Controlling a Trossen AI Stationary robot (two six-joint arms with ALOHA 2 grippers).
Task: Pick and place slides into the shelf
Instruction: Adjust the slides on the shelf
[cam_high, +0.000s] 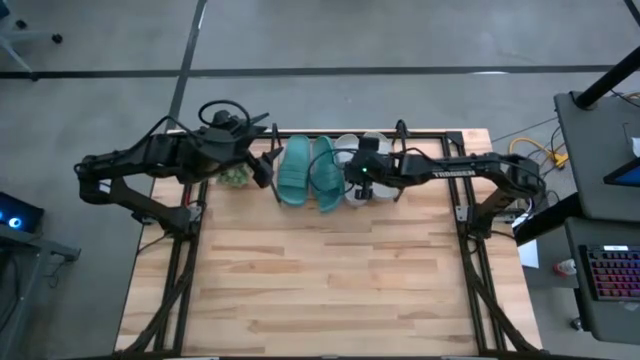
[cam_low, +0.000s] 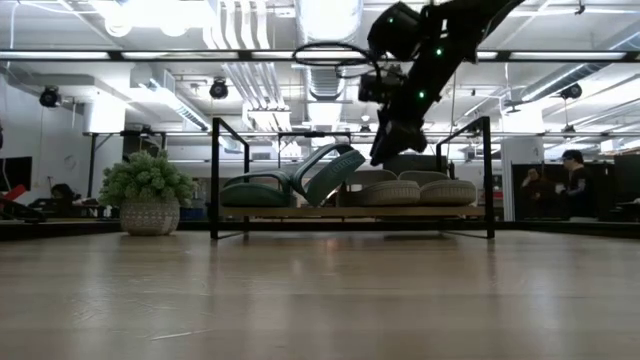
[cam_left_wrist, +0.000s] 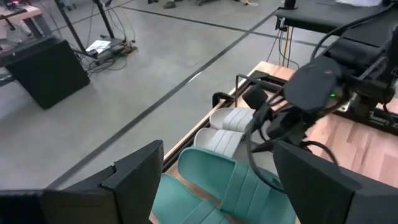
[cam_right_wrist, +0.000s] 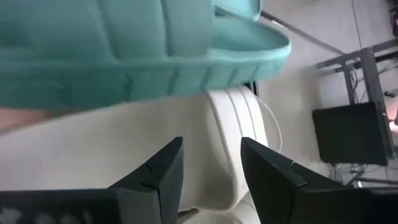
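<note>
The right gripper (cam_right_wrist: 210, 174), fingers partly closed and empty, hovers just above the pale slides (cam_high: 360, 150) in the shelf (cam_low: 350, 212). Beside them one teal slide (cam_low: 330, 172) leans tilted against its flat mate (both in the shelf). The left gripper (cam_left_wrist: 211, 180), spread, waits near the plant (cam_low: 148, 195).

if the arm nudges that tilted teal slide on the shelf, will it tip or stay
Likely tips: the tilted teal slide leans on its neighbour, the flat teal slide, not seated in the shelf. It looks like light rubber, so a nudge should shift it. The ribbed strap probably flexes rather than staying rigid.
</note>
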